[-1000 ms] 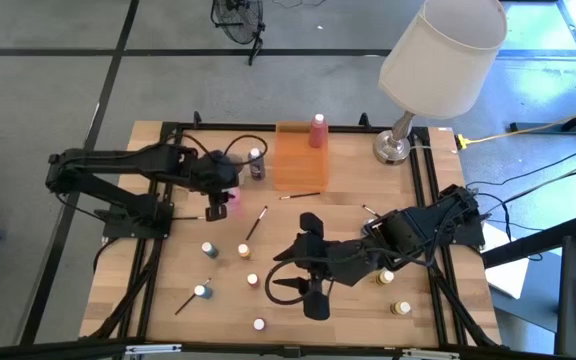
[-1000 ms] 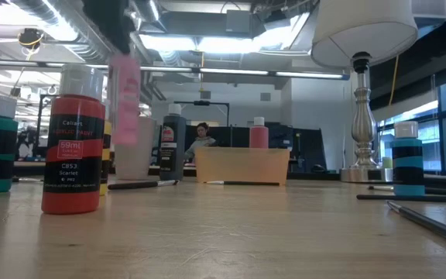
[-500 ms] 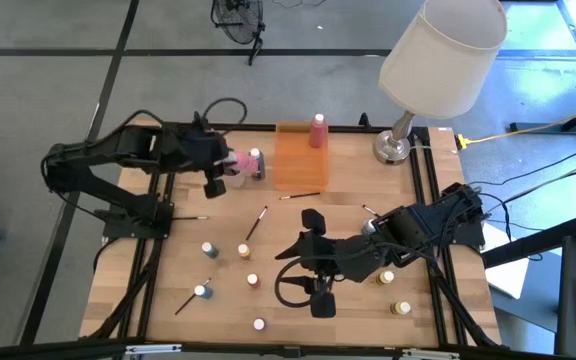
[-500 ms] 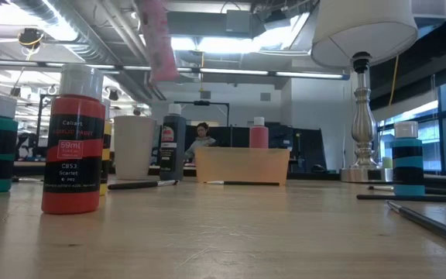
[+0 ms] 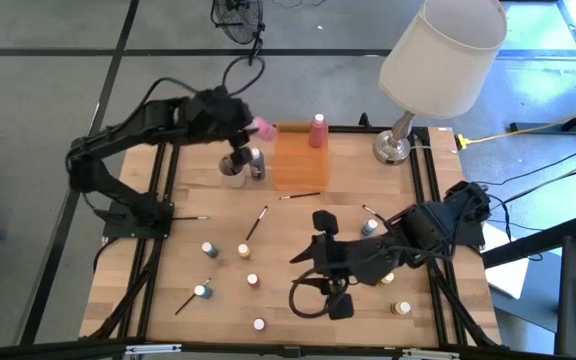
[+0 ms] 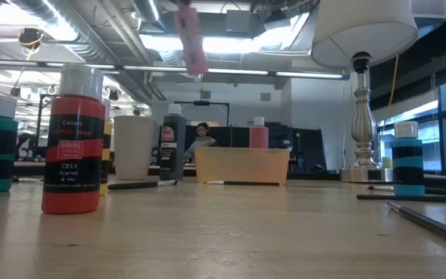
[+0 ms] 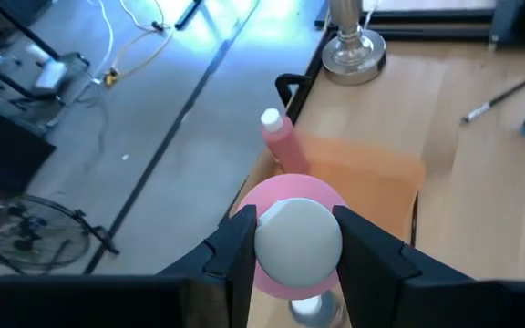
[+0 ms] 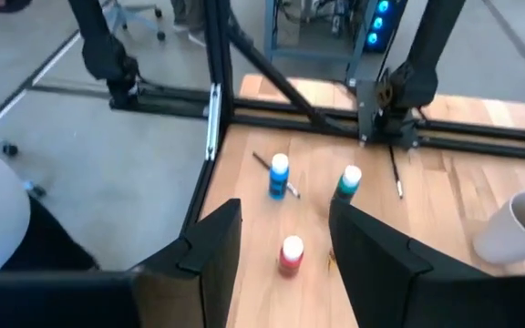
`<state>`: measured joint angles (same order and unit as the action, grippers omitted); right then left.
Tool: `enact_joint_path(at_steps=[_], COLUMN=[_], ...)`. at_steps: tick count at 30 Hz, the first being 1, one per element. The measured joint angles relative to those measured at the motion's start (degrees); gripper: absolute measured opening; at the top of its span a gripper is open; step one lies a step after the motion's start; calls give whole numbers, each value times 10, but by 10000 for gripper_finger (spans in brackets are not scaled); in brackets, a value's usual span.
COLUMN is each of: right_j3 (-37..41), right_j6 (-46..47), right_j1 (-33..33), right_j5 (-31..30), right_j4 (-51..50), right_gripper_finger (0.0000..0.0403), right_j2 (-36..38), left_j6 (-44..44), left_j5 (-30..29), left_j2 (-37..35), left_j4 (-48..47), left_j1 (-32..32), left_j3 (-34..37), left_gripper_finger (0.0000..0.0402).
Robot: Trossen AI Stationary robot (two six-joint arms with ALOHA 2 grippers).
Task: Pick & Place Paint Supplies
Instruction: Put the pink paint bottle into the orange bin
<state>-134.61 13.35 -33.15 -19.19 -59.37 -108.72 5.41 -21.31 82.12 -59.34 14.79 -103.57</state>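
Observation:
My left gripper (image 5: 248, 122) is up over the table's far left, shut on a pink squeeze bottle (image 5: 264, 127) just left of the orange tray (image 5: 298, 160). In the low view this bottle (image 6: 190, 39) hangs tilted, high above the table. A second pink bottle (image 5: 317, 130) stands in the tray's far corner. Small white-capped paint pots (image 5: 209, 248) and thin brushes (image 5: 256, 222) lie spread over the near half of the table. My right gripper (image 8: 285, 232) hovers open above the table's middle (image 5: 308, 268), nothing between its fingers. My left gripper pinches the pink bottle at its white-capped end (image 7: 299, 241), one finger (image 7: 242, 251) on each side of the cap. The fingers slant down toward the far right. The bottle's pink body (image 7: 331, 196) juts beyond the fingertips, tilted and clear of the table and the tray.
A grey cup (image 5: 232, 168) and a dark bottle (image 5: 256, 165) stand left of the tray, below the held bottle. A lamp (image 5: 398, 140) stands at the far right. A red paint bottle (image 6: 71, 139) stands close to the low camera. Black frame rails (image 5: 428, 200) run along the table's sides.
My left gripper has risen and gone toward the far edge and the tray, tipping from pointing down to a shallower slant. The pink bottle went with it, from upright beside the cup to tilted, high up. My right gripper has shifted a little toward the table's right edge.

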Motion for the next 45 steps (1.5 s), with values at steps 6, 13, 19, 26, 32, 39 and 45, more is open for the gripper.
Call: enact_joint_path(at_steps=[6, 13, 19, 26, 32, 39, 45], right_j3=[0, 0, 0, 0, 0, 0, 0], right_j6=[12, 7, 12, 11, 12, 13, 29], right_j1=[-3, -3, -2, -1, 11, 17, 17], right_j5=[2, -25, -68, -117, -124, -123, -126], right_j4=[-17, -48, -67, -91, -107, -116, -128], right_gripper_finger=[171, 171, 171, 171, 171, 171, 171], right_j2=[3, 16, 38, 39, 46, 46, 46], left_j6=[7, 27, 49, 53, 64, 64, 78], left_j5=[80, 147, 199, 264, 279, 301, 296], left_j2=[76, 147, 201, 247, 277, 309, 324], left_j4=[-1, -6, -3, 31, 45, 62, 69], left_j1=[56, 123, 171, 203, 206, 205, 210], left_j3=[-78, -130, -137, -137, -137, -138, -138], left_gripper_finger=[119, 119, 119, 119, 119, 119, 119])
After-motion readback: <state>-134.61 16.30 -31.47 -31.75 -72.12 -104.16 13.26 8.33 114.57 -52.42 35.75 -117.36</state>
